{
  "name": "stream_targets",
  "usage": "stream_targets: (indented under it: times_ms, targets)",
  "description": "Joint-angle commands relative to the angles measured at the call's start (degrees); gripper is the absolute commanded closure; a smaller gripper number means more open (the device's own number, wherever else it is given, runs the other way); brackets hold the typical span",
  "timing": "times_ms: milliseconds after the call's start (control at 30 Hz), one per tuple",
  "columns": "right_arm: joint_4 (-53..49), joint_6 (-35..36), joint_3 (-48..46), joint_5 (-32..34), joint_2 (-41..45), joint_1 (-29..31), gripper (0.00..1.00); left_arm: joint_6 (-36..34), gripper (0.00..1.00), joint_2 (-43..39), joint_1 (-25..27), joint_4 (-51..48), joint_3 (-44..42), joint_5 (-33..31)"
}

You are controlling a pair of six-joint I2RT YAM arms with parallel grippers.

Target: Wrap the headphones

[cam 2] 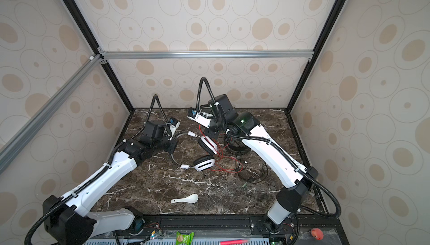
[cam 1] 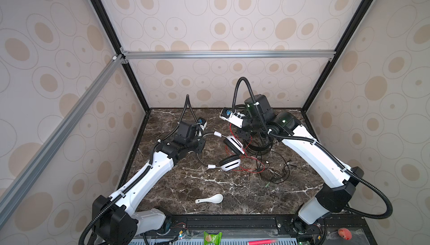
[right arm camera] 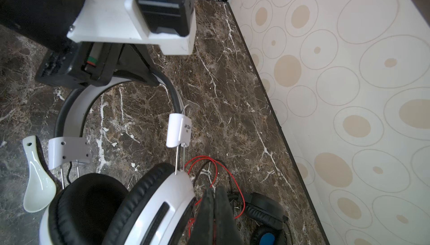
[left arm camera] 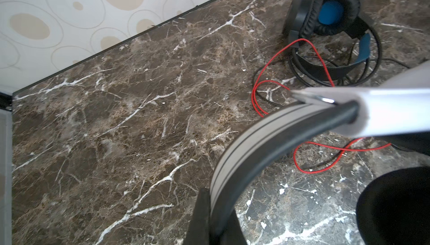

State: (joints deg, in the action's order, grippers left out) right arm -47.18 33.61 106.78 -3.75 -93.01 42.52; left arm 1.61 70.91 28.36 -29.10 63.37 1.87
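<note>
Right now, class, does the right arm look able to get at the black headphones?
Probably yes, but not with a free claw. The black headphones lie just beside the right claw. That claw looks shut on the red cord, so it must let go first.

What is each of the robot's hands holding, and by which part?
The left hand pinches the white headphones by the grey headband; the right hand pinches their thin red cord.
</note>
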Motion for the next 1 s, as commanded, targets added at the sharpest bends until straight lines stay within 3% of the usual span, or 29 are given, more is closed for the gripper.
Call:
stream_targets:
  times_ms: [0,300,667,833,967]
  targets:
    - [0.16,-0.31,2.15,-2.46,-2.68,-0.38,0.92,-0.52,1.00,-2.57,1.30,3.16,4.33,4.55]
    - [0.62,-3.59,6.42,-9.13,-6.28,-3.55,0.81,3.19,1.00,-5.41,2.63,4.08,5.88,8.53]
    - [5.96,-11.03,4.42,-17.84,-4.66,-8.87,0.41,7.89,1.00,-8.88,2.84,6.87,6.33,10.52]
    - [8.94,-14.43,3.27,-21.88,-3.60,-11.00,0.30,11.24,1.00,-10.30,2.78,10.84,5.63,11.81]
    - [9.19,-15.06,2.28,-23.37,-3.40,-11.61,0.27,13.73,1.00,-11.21,2.84,14.21,5.25,12.82]
